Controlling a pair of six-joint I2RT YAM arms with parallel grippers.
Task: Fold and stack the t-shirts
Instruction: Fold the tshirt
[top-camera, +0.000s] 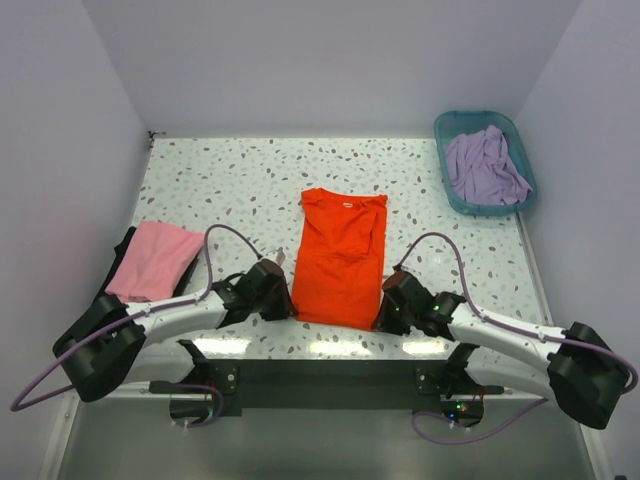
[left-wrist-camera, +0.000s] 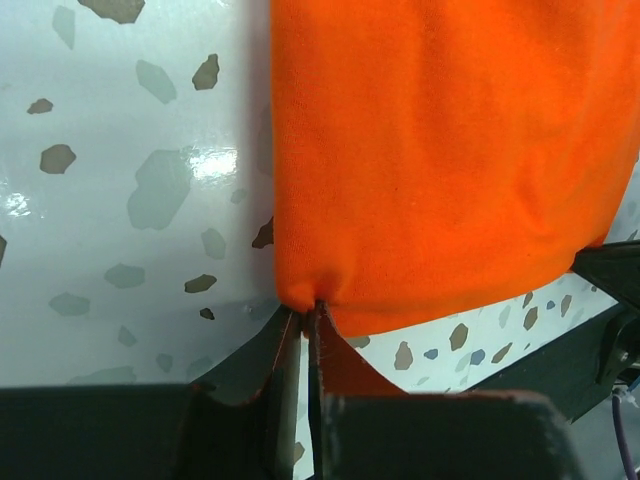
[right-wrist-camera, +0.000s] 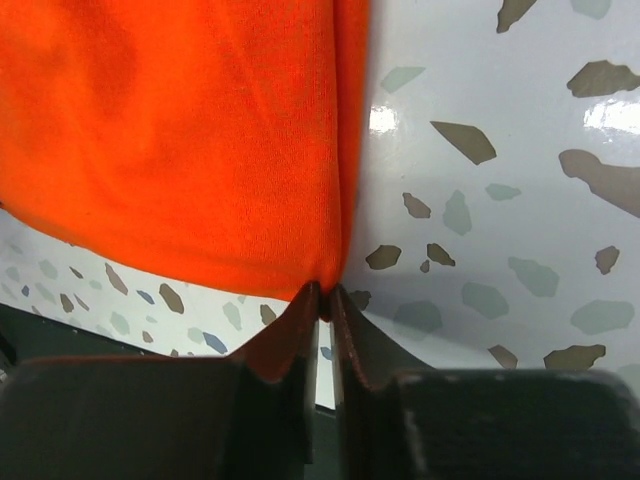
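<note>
A bright orange t-shirt (top-camera: 340, 258) lies lengthwise in the middle of the table, sides folded in, collar at the far end. My left gripper (top-camera: 290, 308) is shut on its near left hem corner (left-wrist-camera: 305, 295). My right gripper (top-camera: 382, 318) is shut on the near right hem corner (right-wrist-camera: 328, 290). The cloth bunches slightly at each pinch. A folded pink t-shirt (top-camera: 153, 260) rests on a black t-shirt (top-camera: 120, 255) at the left edge. A lavender t-shirt (top-camera: 485, 167) lies crumpled in the basket.
A teal plastic basket (top-camera: 447, 128) stands at the far right corner of the speckled table (top-camera: 230, 180). White walls close in the left, right and back sides. The arm bases and cables sit along the near edge.
</note>
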